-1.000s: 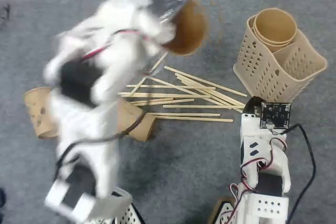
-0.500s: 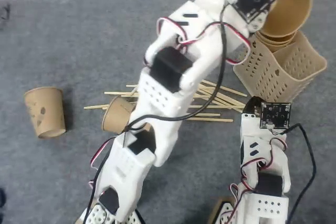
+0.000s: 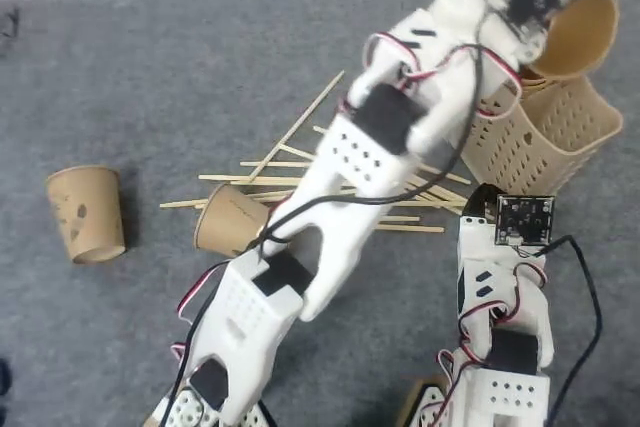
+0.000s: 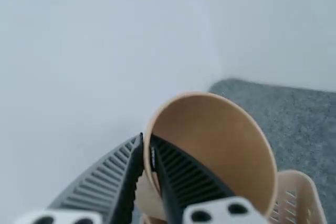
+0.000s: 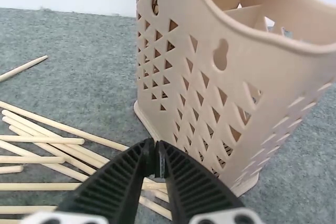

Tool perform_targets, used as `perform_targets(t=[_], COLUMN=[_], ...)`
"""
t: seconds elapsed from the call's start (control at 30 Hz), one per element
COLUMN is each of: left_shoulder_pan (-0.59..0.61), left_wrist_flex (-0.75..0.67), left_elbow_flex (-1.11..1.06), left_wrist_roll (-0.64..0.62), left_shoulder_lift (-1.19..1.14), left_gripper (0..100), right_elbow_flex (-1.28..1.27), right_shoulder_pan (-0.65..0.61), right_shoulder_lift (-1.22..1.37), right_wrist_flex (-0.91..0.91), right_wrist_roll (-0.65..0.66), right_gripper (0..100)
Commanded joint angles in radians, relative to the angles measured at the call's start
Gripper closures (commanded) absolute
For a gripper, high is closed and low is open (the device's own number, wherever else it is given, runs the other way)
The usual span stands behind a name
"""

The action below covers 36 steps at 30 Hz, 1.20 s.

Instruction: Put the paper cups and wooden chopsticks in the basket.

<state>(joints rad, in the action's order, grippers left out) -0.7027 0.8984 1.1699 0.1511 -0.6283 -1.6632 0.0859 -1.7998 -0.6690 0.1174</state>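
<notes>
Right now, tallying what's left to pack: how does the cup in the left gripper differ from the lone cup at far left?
The held cup hangs over the basket, rim pinched by the left gripper; the lone cup lies on its side on the mat, untouched. The held cup shows its inside; the lone cup shows a marked outer wall. Both are brown paper cups.

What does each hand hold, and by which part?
The left hand pinches a paper cup by its rim. The right hand holds nothing.
</notes>
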Motion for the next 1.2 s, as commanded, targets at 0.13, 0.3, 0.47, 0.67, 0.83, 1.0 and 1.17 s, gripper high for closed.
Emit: perform_targets(t=[0.13, 0.3, 0.47, 0.67, 0.83, 1.0, 1.17], left_shoulder_pan=[-0.006, -0.008, -0.009, -0.005, 0.018, 0.075, 0.049], left_wrist_flex=[-0.141, -0.15, -0.091, -0.091, -0.098, -0.092, 0.195], left_elbow_flex=[-0.148, -0.168, -0.166, -0.168, -0.16, -0.125, 0.022], left_wrist_roll=[-0.015, -0.018, -0.138, -0.15, -0.097, -0.1, -0.08], left_shoulder_lift=[0.009, 0.009, 0.009, 0.009, -0.014, -0.068, -0.026], left_gripper=[99, 99, 91, 79, 81, 83, 83], right_elbow_flex=[-0.018, -0.018, -0.018, -0.018, -0.018, -0.018, -0.018], right_shoulder_pan=[-0.005, -0.005, -0.007, -0.007, -0.007, -0.007, -0.007], right_shoulder_lift=[-0.016, -0.016, -0.016, -0.016, -0.016, -0.016, -0.016], right_wrist_flex=[0.018, 0.018, 0.019, 0.019, 0.019, 0.019, 0.021], right_wrist_roll=[0.018, 0.02, 0.02, 0.02, 0.02, 0.02, 0.02], right_gripper=[99.0, 99.0, 99.0, 99.0, 99.0, 99.0, 99.0])
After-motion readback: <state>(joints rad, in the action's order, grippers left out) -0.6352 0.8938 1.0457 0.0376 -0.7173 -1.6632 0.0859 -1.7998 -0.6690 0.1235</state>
